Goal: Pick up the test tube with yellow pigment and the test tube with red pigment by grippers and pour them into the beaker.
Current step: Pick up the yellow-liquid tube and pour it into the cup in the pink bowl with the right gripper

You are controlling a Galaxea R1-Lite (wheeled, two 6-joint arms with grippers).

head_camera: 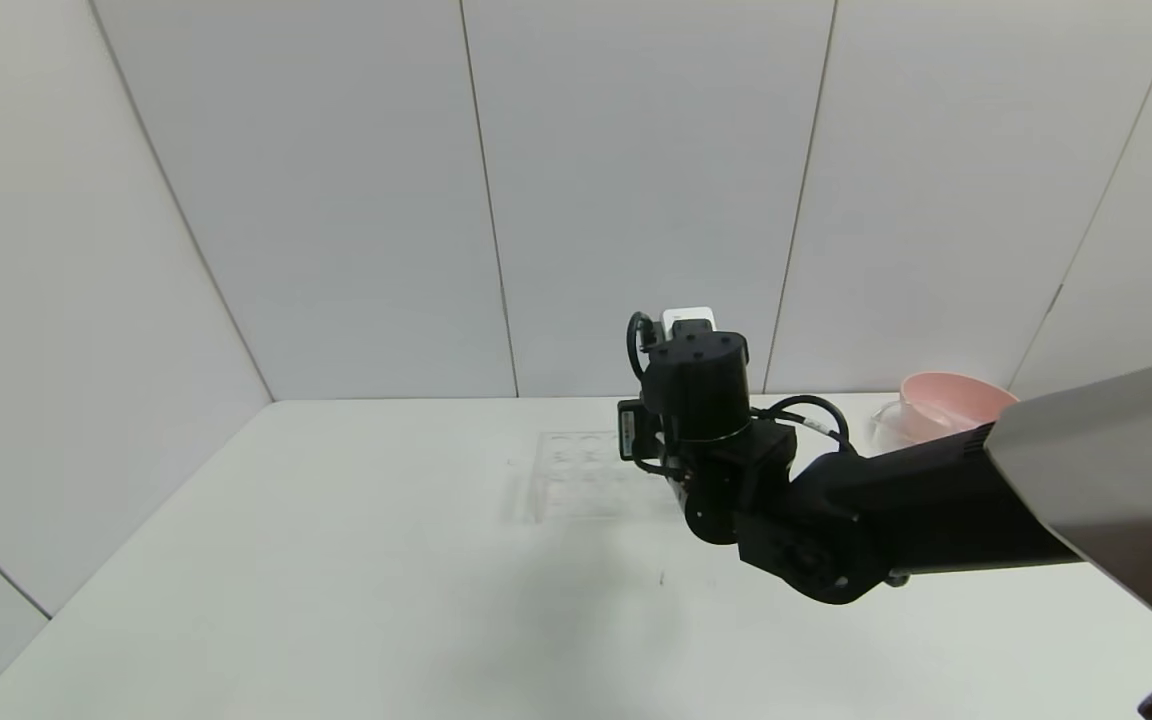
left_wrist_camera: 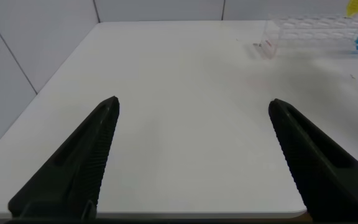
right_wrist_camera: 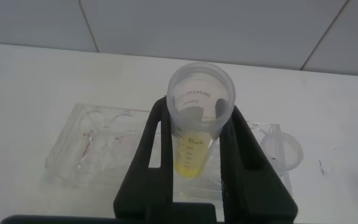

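The right gripper point(right_wrist_camera: 201, 168), over the surface's point(head_camera: 336, 560) middle toward its far edge, clamps the test tube with yellow pigment point(right_wrist_camera: 199, 121) upright between its fingers above the clear rack point(right_wrist_camera: 86, 149). The left gripper point(left_wrist_camera: 194, 155) gapes wide near the left edge.

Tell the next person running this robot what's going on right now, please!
Right gripper: shut on the test tube with yellow pigment, upright over the clear rack.
Left gripper: open, empty, well over the table, off to the side.
The other tube in the rack looks blue.
Red tube: not clearly visible.
Done: yellow tube gripped.
Left: pour yellow, then fetch and pour red.
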